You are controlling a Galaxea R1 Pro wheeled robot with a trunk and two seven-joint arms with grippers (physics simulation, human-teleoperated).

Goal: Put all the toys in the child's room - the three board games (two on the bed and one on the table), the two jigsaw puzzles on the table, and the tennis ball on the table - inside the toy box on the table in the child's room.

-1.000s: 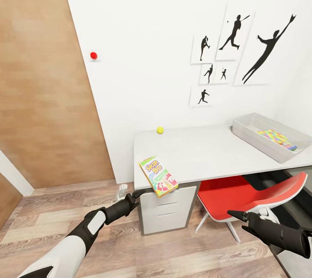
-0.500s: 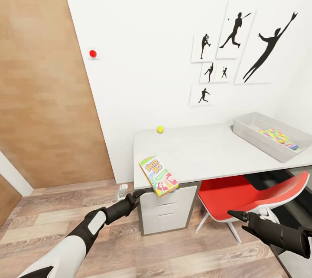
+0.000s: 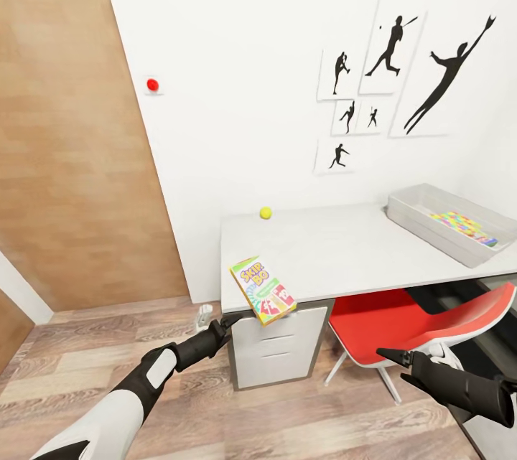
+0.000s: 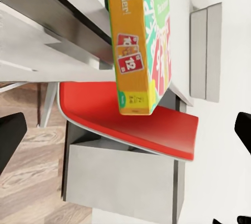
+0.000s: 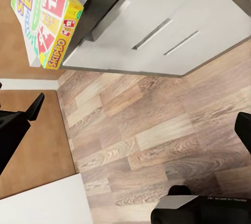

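Glossy Skip-Bo box (image 3: 263, 290) overhanging white table (image 3: 337, 252) edge; left gripper (image 3: 231, 319) just below, released, fingers spread. Right gripper (image 3: 391, 357) likewise released above plank floor (image 3: 86, 345).

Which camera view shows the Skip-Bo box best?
The head view: the whole Skip-Bo box is visible, partly overhanging the table edge. The right wrist view shows most of it at a corner; the left wrist view shows it close, cropped.

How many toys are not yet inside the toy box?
2: the tennis ball at the table's back edge, and the Skip-Bo box at its front corner. More may be hidden.
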